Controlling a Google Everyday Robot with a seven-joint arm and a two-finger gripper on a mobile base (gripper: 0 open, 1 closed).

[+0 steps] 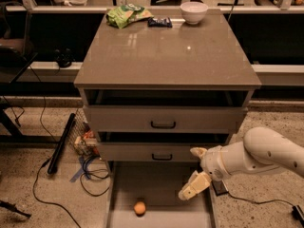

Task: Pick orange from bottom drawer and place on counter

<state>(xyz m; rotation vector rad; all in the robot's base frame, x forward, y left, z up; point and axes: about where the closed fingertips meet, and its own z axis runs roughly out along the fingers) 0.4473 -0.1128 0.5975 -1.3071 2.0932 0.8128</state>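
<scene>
Approach to orange, nothing gripped.
Orange (139, 208) lay on the bottom drawer (166, 186) floor, left of middle; your pincer (194, 171) hung spread over the drawer's right side. You needed to shift left, lower, and straddle it squarely.

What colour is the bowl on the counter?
White bowl, camera view; end effector hovers over the bottom drawer.

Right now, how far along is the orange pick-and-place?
Done: the bottom drawer stands open. In hand: the gripper hovers over the drawer's right side, fingers open, up and right of the orange, not touching it. Left: grasp the orange, lift it and set it on the counter.
</scene>
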